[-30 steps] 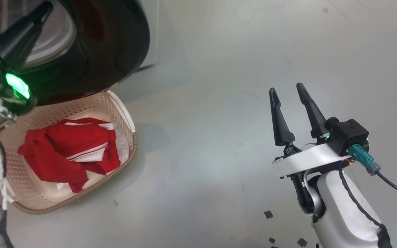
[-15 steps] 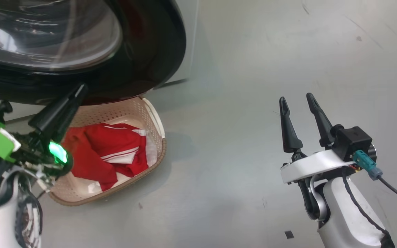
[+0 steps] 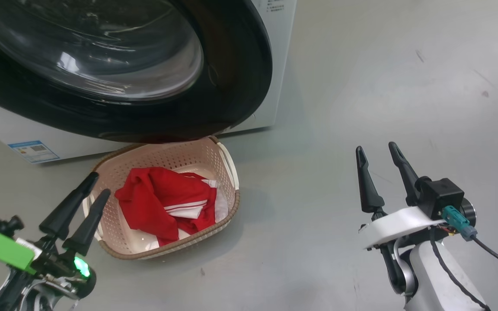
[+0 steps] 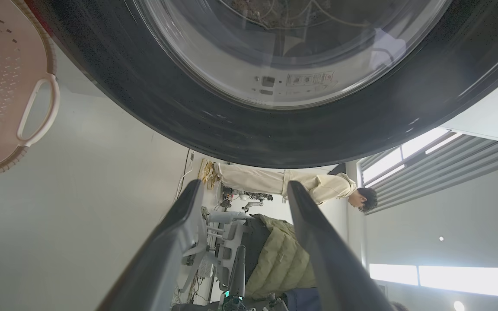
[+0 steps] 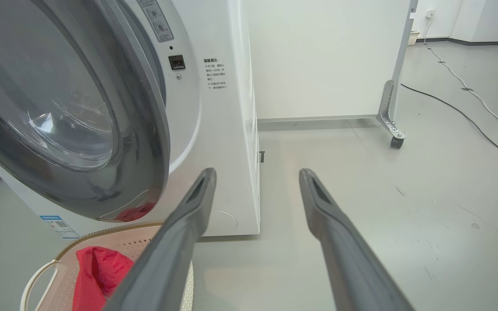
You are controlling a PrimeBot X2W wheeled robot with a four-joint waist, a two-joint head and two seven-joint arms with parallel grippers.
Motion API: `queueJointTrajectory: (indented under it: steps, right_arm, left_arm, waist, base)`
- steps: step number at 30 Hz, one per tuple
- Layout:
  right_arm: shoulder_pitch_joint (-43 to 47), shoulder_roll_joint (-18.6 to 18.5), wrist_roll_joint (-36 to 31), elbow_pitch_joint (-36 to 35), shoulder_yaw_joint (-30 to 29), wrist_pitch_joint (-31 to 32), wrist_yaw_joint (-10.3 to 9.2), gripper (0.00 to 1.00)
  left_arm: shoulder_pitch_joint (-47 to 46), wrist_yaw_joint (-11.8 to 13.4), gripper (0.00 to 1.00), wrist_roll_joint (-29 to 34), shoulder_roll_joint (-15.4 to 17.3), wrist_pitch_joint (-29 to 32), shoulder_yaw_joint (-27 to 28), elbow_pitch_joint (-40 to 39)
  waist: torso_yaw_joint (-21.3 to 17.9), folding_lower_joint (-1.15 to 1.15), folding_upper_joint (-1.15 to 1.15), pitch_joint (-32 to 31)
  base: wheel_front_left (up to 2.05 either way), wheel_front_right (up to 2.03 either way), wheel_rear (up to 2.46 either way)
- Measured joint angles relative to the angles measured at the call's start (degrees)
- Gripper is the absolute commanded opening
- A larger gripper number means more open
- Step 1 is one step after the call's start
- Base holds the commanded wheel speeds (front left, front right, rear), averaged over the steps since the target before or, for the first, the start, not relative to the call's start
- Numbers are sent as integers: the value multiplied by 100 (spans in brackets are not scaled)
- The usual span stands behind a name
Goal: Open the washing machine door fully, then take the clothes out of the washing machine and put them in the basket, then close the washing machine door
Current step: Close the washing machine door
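Note:
The washing machine door (image 3: pixel 231 86), black-rimmed with a glass bowl, stands ajar, swung out from the front of the white washing machine (image 3: pixel 279 65); it is not latched. Below it on the floor stands the cream basket (image 3: pixel 231 207) with the red and white clothes (image 3: pixel 162 203) inside. My left gripper (image 3: pixel 100 183) is open and empty at the basket's left edge. In the left wrist view the left gripper (image 4: pixel 244 185) points under the door (image 4: pixel 188 121). Further right, my right gripper (image 3: pixel 376 147) is open and empty above bare floor, and the right wrist view shows the door (image 5: pixel 145 142) and clothes (image 5: pixel 97 272).
A blue label (image 3: pixel 33 151) sits low on the washer's front. A person (image 4: pixel 301 183) stands in the background of the left wrist view. To the washer's right are a white wheeled panel (image 5: pixel 396 108) and a cable (image 5: pixel 469 116) on the grey floor.
The left gripper has gone from shut to open and come down from the door's rim to the basket's left edge. The head camera has shifted, so more of the washer shows.

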Motion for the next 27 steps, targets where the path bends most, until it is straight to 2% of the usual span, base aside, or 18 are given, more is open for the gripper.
queueJointTrajectory:
  steps: [4, 12, 14, 22, 27]
  right_arm:
    - [154, 0, -29, 67, -54, 0, 24, 100]
    - [411, -5, -57, 141, -175, 0, 47, 100]
    - [476, -5, -83, 147, -188, 0, 48, 100]
    - [487, -3, -148, 147, -193, 0, 100, 100]
    - [524, -5, -191, 147, -220, 0, 147, 100]
  left_arm:
    - [285, 0, 100, 107, -58, -345, 201, -254]
    - [583, 0, 100, 965, -91, -1236, 381, -889]
    - [706, 0, 100, 1739, -89, -1648, 337, -1150]
    - [951, -1, 100, 3256, -88, -2606, -40, -1679]
    - [1074, -3, 100, 4551, 102, -3260, -291, -1941]
  waist:
    - [116, 0, 0, -194]
    - [345, 0, 0, -554]
    - [421, 0, 0, -672]
    - [532, 0, 0, -900]
    - [542, 0, 0, -1019]
  base:
    - [0, 0, 0]
    - [0, 0, 0]
    - [0, 0, 0]
    - [0, 0, 0]
    - [0, 0, 0]
